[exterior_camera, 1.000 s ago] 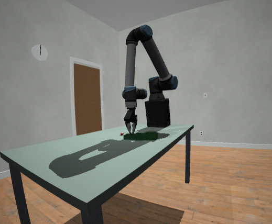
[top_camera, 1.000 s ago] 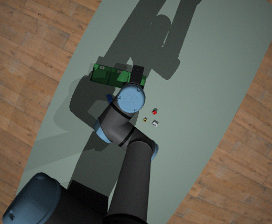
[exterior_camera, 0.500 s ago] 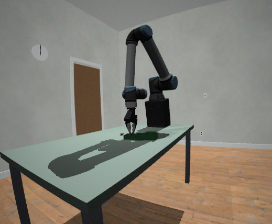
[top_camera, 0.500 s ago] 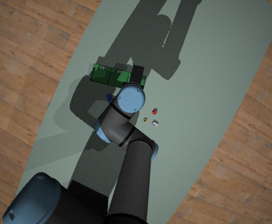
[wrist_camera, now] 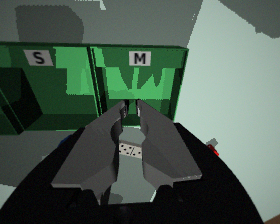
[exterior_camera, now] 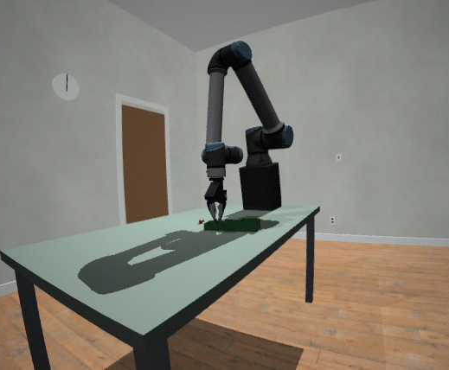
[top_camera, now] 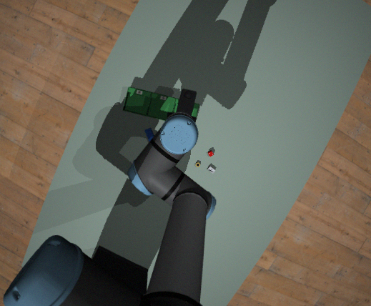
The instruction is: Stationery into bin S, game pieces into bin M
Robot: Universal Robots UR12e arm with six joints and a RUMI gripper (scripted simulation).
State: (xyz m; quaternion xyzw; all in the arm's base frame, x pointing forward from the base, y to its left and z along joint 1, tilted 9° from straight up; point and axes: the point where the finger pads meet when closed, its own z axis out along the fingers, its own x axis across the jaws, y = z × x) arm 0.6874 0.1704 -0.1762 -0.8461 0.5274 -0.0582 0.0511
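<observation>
My gripper (wrist_camera: 132,100) (exterior_camera: 218,222) is shut with only a narrow gap at the tips; I see nothing held. The tips hang low over bin M (wrist_camera: 111,61) (top_camera: 195,111). Bin S (wrist_camera: 73,77) (top_camera: 156,111) stands upright beside it. A white domino (wrist_camera: 130,149) with black dots shows between the finger bases, beyond them on the table. A dark blue block (top_camera: 149,134) lies left of the arm. A red piece (top_camera: 210,153) (exterior_camera: 201,221) (wrist_camera: 213,150), a small yellow piece (top_camera: 198,164) and a white piece (top_camera: 211,169) lie to the right.
A third green bin (top_camera: 133,107) joins the row beside S, its label unreadable. The arm covers part of the table and of the bin row in the top view. The black robot base (exterior_camera: 260,188) stands at the table's far end.
</observation>
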